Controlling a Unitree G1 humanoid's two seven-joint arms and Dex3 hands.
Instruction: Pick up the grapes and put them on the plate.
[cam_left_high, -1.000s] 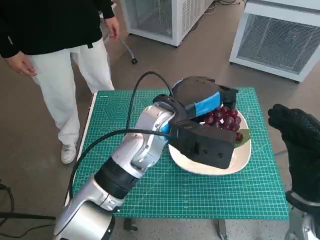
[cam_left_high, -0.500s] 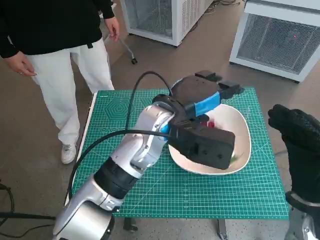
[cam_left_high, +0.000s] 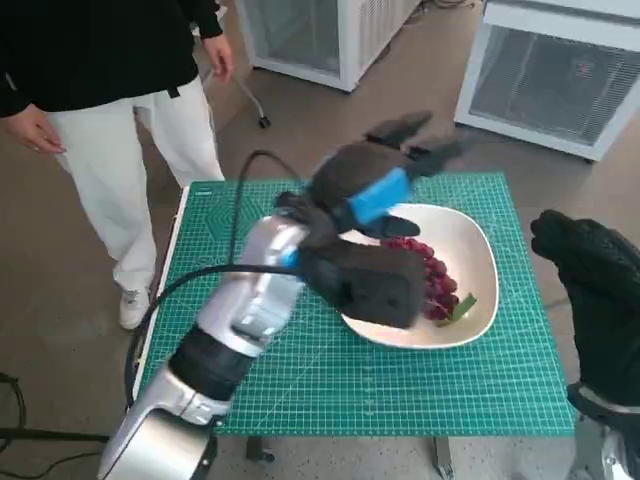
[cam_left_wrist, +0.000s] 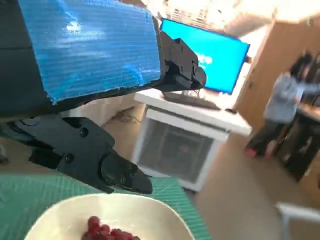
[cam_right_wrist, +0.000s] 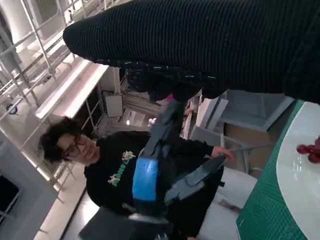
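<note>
A bunch of dark red grapes (cam_left_high: 428, 272) with a green leaf lies inside the white plate (cam_left_high: 478, 250) on the green mat. The left wrist view shows the grapes (cam_left_wrist: 102, 231) low in the plate (cam_left_wrist: 165, 216). My left hand (cam_left_high: 372, 175) hangs above the plate's far left rim, fingers spread, holding nothing; the left hand (cam_right_wrist: 155, 165) also shows in the right wrist view. My gloved right hand (cam_left_high: 590, 275) hovers off the table's right edge, apart from the plate, fingers loosely curled with nothing in them. A few grapes (cam_right_wrist: 311, 151) show in the right wrist view.
The green cutting mat (cam_left_high: 250, 240) covers the small table. A person in white trousers (cam_left_high: 120, 150) stands at the table's far left corner. White cabinets (cam_left_high: 560, 70) stand on the floor beyond the table.
My left hand has let go of the grapes and lifted up. The grapes now lie partly uncovered on the plate. The right hand has hardly moved.
</note>
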